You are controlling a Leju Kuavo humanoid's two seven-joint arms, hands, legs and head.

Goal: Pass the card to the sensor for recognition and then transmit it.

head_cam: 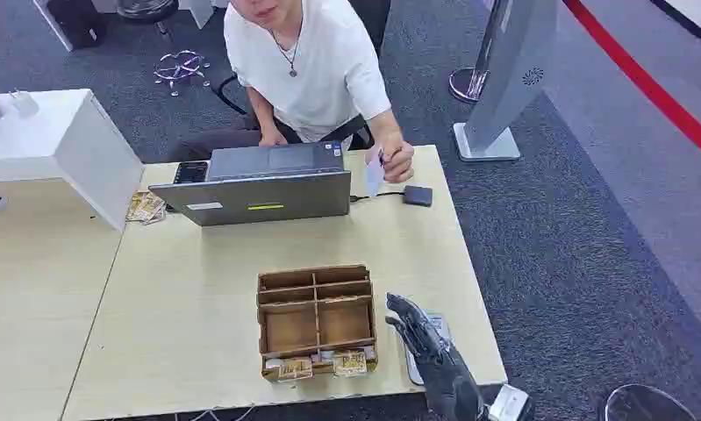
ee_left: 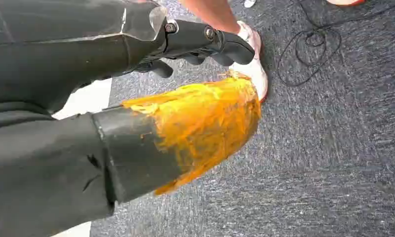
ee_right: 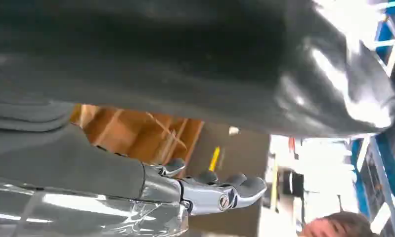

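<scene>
Across the counter (head_cam: 197, 324) from the robot, seen from the head view, a seated person holds the card (head_cam: 375, 173) upright in one hand (head_cam: 397, 161), at the far right of the counter just beside the small dark sensor (head_cam: 418, 196) that is cabled to the laptop (head_cam: 263, 185). The robot's right hand (head_cam: 424, 342) stands at the near right edge, raised with its fingers apart and holding nothing, just right of the cardboard divider box (head_cam: 316, 320) and over a pale flat thing I cannot make out. So the card lies straight ahead of that hand, well apart from it, with bare counter between, its long side roughly vertical, and the right arm looks to me the one placed to reach for it. From the left wrist view, the left hand (ee_left: 200, 44) hangs low over grey carpet (ee_left: 333, 148), its dark fingers stretched out with nothing in them that I can see; a person's shoe (ee_left: 254, 71) and a loose black cable (ee_left: 309, 47) lie on the floor beyond it. From the right wrist view, the silver fingers (ee_right: 220, 190) of the right hand stretch out bare, with the brown walls of the divider box close beyond and the laptop blurred farther off; the card itself I cannot pick out there.
</scene>
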